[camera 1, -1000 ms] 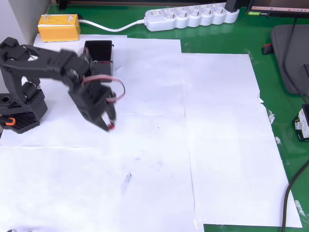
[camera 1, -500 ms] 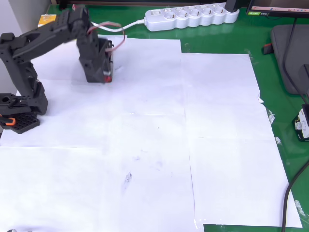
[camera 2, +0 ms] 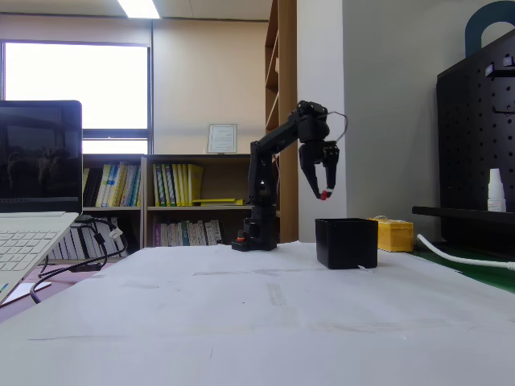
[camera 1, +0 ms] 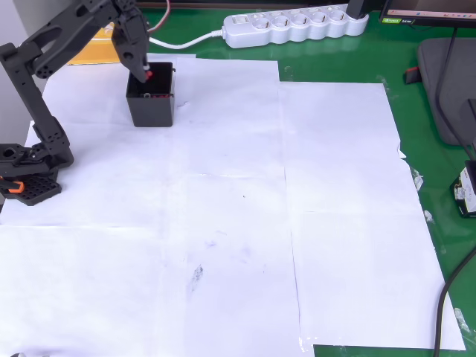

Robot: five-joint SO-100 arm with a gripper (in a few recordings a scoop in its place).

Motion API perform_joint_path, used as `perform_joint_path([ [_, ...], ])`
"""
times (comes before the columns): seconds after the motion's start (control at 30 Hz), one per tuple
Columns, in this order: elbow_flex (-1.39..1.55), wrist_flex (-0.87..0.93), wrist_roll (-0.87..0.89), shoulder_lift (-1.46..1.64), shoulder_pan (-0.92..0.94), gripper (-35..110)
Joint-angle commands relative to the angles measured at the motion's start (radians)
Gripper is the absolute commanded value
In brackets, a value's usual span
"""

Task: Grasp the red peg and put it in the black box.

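— What's the surface?
— White paper sheets (camera 1: pixel 245 186) taped over a green table (camera 1: pixel 416 67), bookshelves behind in the fixed view.
— And the red peg (camera 1: pixel 149 74)?
— Pinched between the gripper (camera 2: pixel 324 194) fingertips, hanging clear above the open black box (camera 1: pixel 151 104).
— Nearby?
— A yellow block (camera 2: pixel 393 235) just behind the box; a white power strip (camera 1: pixel 294 27) farther along.

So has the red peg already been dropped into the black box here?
No, in the fixed view the red peg sits pinched at the tips of the gripper, clearly above the rim of the black box.
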Motion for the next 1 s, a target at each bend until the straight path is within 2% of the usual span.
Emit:
perform_joint_path([
  [0.0, 0.003, -0.040, 0.005, 0.011, -0.046, 0],
  [0.27, -0.072, -0.181, -0.017, -0.028, -0.055, 1],
  [0.4, -0.075, -0.189, -0.012, -0.031, -0.038, 24],
  [0.47, -0.081, -0.169, 0.002, -0.037, -0.026, 51],
  [0.5, -0.081, -0.149, -0.011, -0.041, -0.025, 54],
  [0.77, -0.104, -0.164, -0.087, -0.110, -0.029, 54],
  [0.8, -0.107, -0.156, -0.129, -0.120, -0.031, 39],
  [0.83, -0.114, -0.160, -0.153, -0.129, -0.034, 3],
  [0.9, -0.115, -0.192, -0.023, -0.156, -0.011, 0],
  [0.97, -0.124, -0.215, -0.028, -0.193, 0.009, 0],
])
